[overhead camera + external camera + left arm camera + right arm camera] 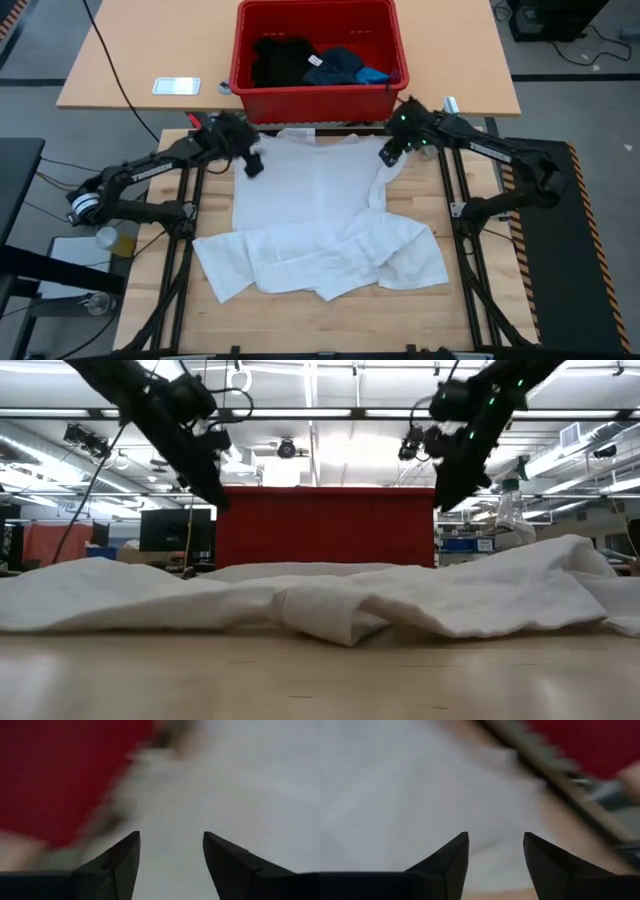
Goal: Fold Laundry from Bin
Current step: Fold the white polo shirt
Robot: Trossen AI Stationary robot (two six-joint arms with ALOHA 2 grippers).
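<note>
A large white garment [320, 220] lies spread on the wooden table. Its far edge is next to the red bin [315, 100], and its near part is bunched in folds [340, 610]. The bin holds a black garment [280, 60], a dark navy one [335, 65] and a small bright blue one [375, 74]. My left gripper [253, 166] [170, 836] hangs open above the white garment's far left corner. My right gripper [387, 156] [495, 836] hangs open above its far right corner. In the low view both stand clear of the cloth with nothing between their fingers.
The bin stands on a tan table beyond the work table, with a flat white device [176, 86] to its left. Dark frame rails [185, 230] [458, 230] run along both sides of the work table. Bare wood [330, 320] shows near the front edge.
</note>
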